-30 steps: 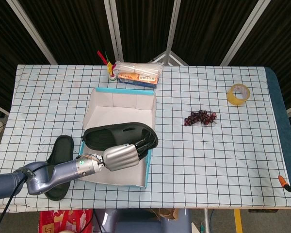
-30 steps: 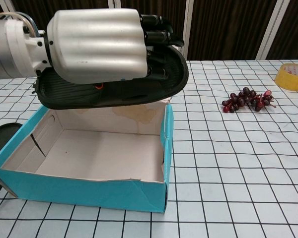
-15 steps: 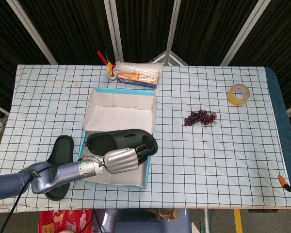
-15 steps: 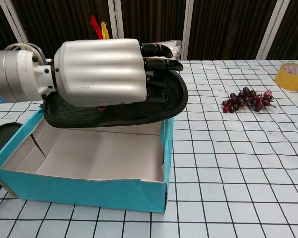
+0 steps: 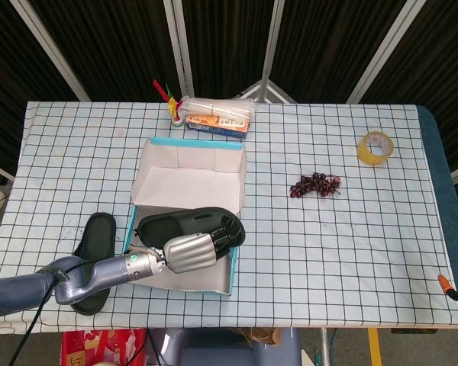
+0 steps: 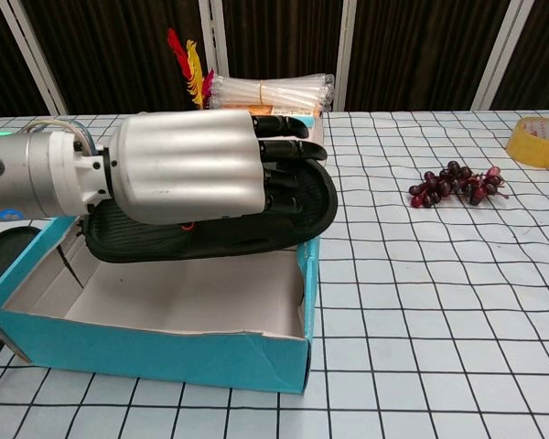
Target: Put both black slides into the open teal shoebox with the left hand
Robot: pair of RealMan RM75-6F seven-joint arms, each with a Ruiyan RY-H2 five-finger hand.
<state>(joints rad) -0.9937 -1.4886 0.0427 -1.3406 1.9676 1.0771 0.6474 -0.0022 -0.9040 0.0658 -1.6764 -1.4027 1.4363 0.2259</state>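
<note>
The table point(image 5: 351, 229) is covered with a white cloth with a black grid; behind it, at the top of the frame, hang dark curtains with pale metal bars. The left hand point(image 5: 189, 252) grips one black slide point(image 5: 185, 226) with its fingers curled around it, and holds it over the open teal shoebox point(image 5: 185, 169) in the lower left of the head view. In the chest view the sole hangs at about the height of the box's rim. The other slide point(image 5: 94, 242) lies on the cloth just left of the box. A packet point(image 5: 217, 122) stands behind the box; its print is too small to read. Grapes point(image 5: 314, 185) and a yellow tape roll point(image 5: 375, 148) lie at the right
</note>
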